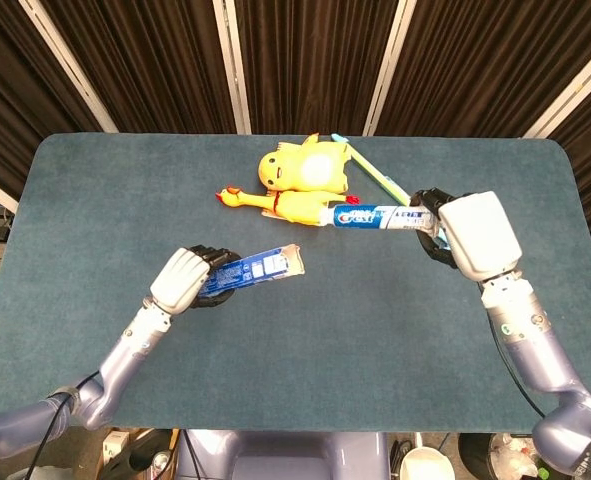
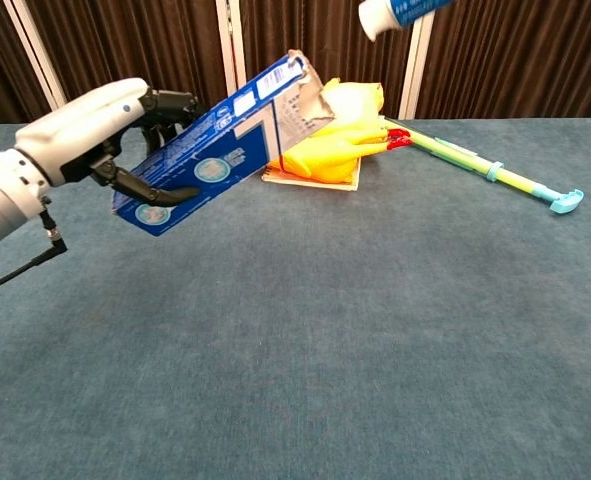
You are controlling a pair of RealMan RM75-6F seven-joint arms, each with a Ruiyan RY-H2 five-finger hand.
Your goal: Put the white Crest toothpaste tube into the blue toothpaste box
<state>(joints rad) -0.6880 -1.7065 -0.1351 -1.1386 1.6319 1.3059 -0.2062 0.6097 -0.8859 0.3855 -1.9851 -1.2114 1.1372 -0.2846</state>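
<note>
We hold the blue toothpaste box in our left hand, fingers wrapped around its lower end, at the left of the chest view. Its torn open mouth tilts up toward the upper middle of the frame. In the head view the same box sits lower left of centre, its mouth facing right.

Our right hand grasps the white Crest toothpaste tube by its tail, right of centre in the head view, with the capped end pointing left. In the chest view only the cap end shows, at the top edge, above and to the right of the box mouth and well apart from it.

To do this step well, we judge that the tube must drop and line up with the long axis of the box, cap leading, before it slides in. The ragged flaps could catch the cap, so we would keep the box steady and enter squarely.

Behind, at upper centre, lie a yellow plush toy, a rubber chicken and a long green stick.
</note>
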